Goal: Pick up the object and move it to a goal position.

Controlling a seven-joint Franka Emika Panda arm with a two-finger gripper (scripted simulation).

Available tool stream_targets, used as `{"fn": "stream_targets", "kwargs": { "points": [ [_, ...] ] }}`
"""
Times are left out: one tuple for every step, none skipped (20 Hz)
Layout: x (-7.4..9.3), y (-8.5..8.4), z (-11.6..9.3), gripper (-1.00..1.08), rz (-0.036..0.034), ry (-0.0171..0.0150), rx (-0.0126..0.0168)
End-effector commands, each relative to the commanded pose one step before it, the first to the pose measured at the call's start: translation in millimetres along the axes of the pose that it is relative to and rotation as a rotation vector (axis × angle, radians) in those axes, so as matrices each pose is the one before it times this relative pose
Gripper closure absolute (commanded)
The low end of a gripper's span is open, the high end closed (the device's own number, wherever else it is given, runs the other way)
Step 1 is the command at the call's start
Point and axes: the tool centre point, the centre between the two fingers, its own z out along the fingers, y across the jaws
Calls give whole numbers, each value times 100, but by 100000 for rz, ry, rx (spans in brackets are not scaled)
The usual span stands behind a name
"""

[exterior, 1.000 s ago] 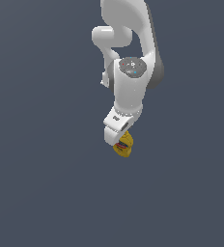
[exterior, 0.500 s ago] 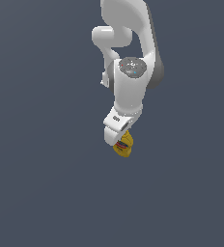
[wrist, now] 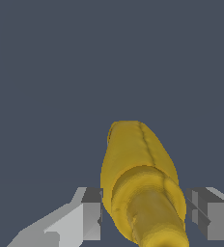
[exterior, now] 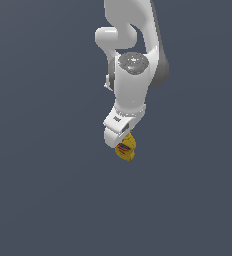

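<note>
Wrist view: the bottle [wrist: 142,188] sits between the two fingers [wrist: 91,219], its tapered cap end toward the camera and its body running away from it. The finger on one side lies right against the bottle's flank; the other finger [wrist: 208,217] stands just beside the opposite flank, with a thin dark gap showing there, so I cannot tell for sure whether the pinch is firm on both sides. The bottle is tilted, not square to the fingers.

In the exterior view the arm [exterior: 133,75] hangs down from the top of the frame, and the gripper [exterior: 119,141] at its lower end carries the bottle [exterior: 126,148], which sticks out below and slightly toward the exterior view's right of the white hand. A red-and-blue label shows on the yellow body. Plain grey-blue ground fills the rest of both views.
</note>
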Motion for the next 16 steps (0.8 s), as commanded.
{"fn": "stream_targets", "kwargs": {
  "points": [
    [-550, 599, -1869, 108, 74, 650, -769],
    [-330, 200, -683, 108, -19, 33, 31],
    [-358, 218, -740, 108, 0, 0, 0],
    [-383, 234, -795, 108, 0, 0, 0],
    [-408, 250, -847, 108, 0, 0, 0],
    [-430, 266, -897, 108, -26, 48, 42],
    [-453, 282, -946, 108, 0, 0, 0],
    [-470, 295, -984, 108, 0, 0, 0],
    [-480, 304, -1007, 108, -20, 34, 29],
    [-487, 311, -1024, 108, 0, 0, 0],
    [-491, 317, -1034, 108, 0, 0, 0],
    [-493, 321, -1041, 108, 0, 0, 0],
    [-493, 326, -1043, 108, 0, 0, 0],
    [-492, 330, -1043, 108, 0, 0, 0],
    [-489, 333, -1041, 108, 0, 0, 0],
    [-481, 334, -1026, 108, 0, 0, 0]
  ]
}}
